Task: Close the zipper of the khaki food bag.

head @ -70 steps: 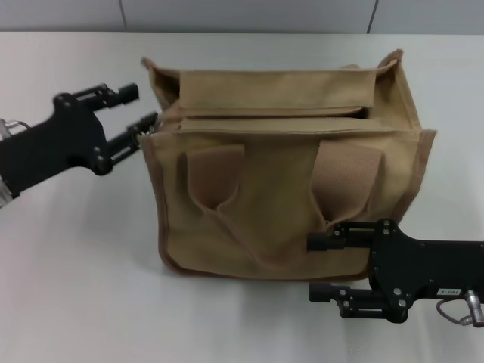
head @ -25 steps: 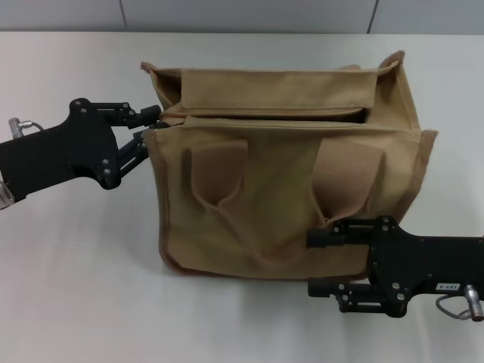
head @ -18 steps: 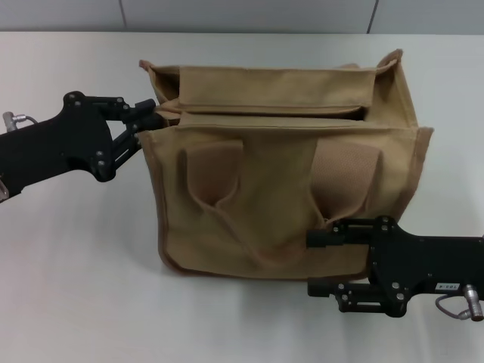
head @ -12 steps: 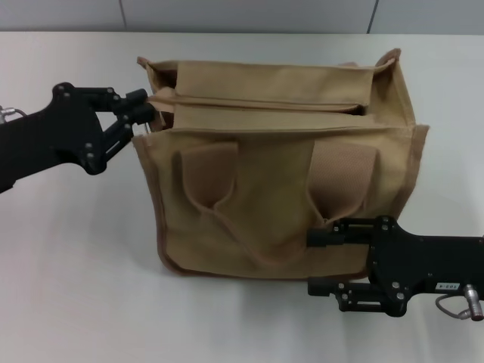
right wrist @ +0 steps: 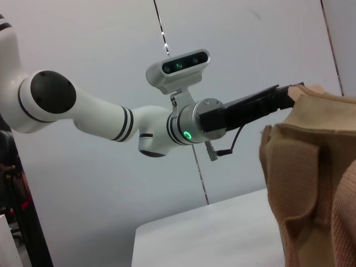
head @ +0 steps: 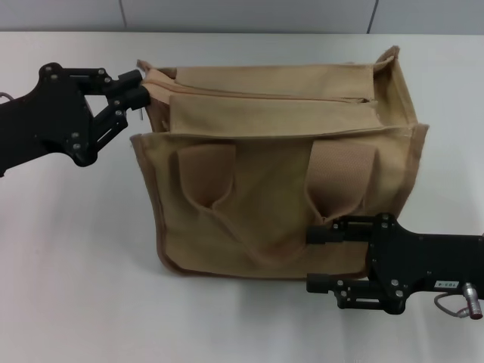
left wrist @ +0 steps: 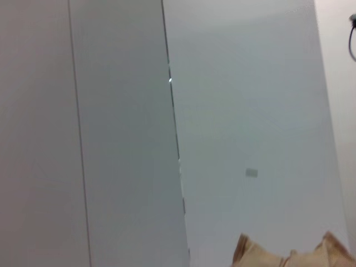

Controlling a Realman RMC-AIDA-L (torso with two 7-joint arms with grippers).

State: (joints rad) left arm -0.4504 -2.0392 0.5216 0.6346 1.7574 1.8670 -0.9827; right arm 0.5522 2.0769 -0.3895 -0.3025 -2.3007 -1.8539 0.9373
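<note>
The left claw (head: pixel 138 87) is pinched shut on the zipper (head: pixel 265 96) at the upper left corner of the bag (head: pixel 280 181). The right claw (head: pixel 318 261), fingers spread, sits against the bag's lower front on the white surface (head: pixel 76 265). No readable writing shows.

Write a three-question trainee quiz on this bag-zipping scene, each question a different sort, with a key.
1. True or false: the left gripper is at the khaki bag's top corner, at the end of the zipper.
2. Where is the right gripper? A) on top of the bag B) low, in front of the bag's front face C) behind the bag
3. Fill in: the bag stands on a white ____.

Key: 1 true; 2 B; 3 table.
</note>
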